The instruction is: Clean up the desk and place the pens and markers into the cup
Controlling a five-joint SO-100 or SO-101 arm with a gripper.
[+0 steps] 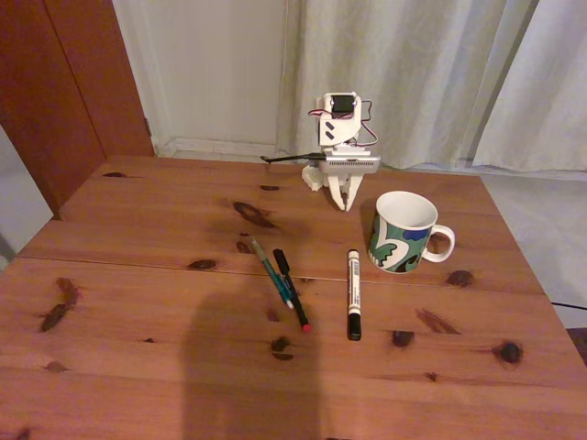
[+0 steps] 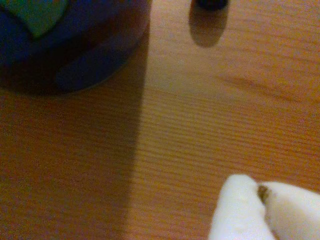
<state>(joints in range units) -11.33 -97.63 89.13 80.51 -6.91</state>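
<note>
On the wooden desk [image 1: 138, 302] three sticks lie side by side near the middle: a teal pen [image 1: 271, 271], a black pen with a red tip [image 1: 292, 290] and a white marker with black ends [image 1: 353, 293]. The white cup [image 1: 401, 234] with green and blue swirls stands upright to their right, handle pointing right. My gripper [image 1: 345, 203] points down at the back of the desk, left of the cup and behind the marker, shut and holding nothing. In the wrist view the blurred cup [image 2: 65, 45] is at top left, a marker end [image 2: 210, 4] at the top, and my gripper [image 2: 261, 192] at bottom right.
White curtains [image 1: 413, 73] hang behind the desk and a red-brown wooden panel [image 1: 64, 82] stands at the back left. The desk's right edge runs to the right of the cup. A broad shadow [image 1: 248, 367] falls across the front of the desk.
</note>
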